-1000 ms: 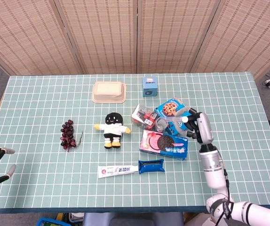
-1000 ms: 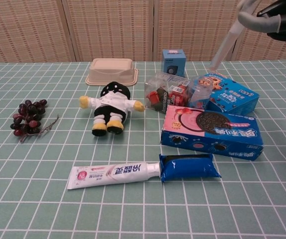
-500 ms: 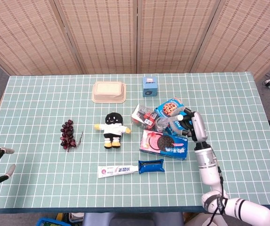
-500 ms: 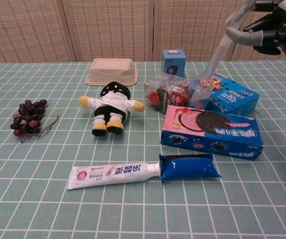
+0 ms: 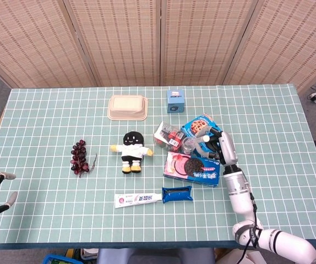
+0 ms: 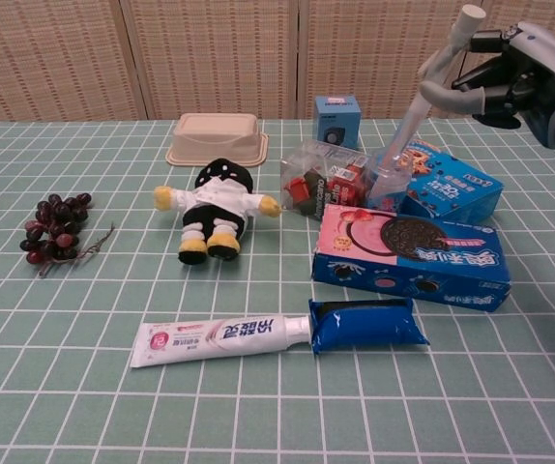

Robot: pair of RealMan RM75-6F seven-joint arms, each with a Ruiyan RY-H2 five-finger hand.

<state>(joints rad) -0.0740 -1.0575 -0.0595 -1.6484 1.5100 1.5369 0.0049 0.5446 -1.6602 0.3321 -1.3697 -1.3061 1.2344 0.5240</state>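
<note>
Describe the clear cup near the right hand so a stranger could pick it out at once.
Start at the cluster of snack boxes right of the plush doll. The clear cup stands between the red snack bag and the blue cookie box, behind the pink Oreo box. It alone is see-through and unprinted.

On the table I count one bunch of dark grapes, one plush doll in a white shirt, and one beige lidded food container. There is one small blue box at the back. Snack packs come to three: one blue cookie box, one sandwich-cookie box with pink and blue print, and one clear crinkly packet of red-wrapped sweets. One clear plastic cup sits among them. Nearer the front edge lie one toothpaste tube and one dark blue pouch.
</note>
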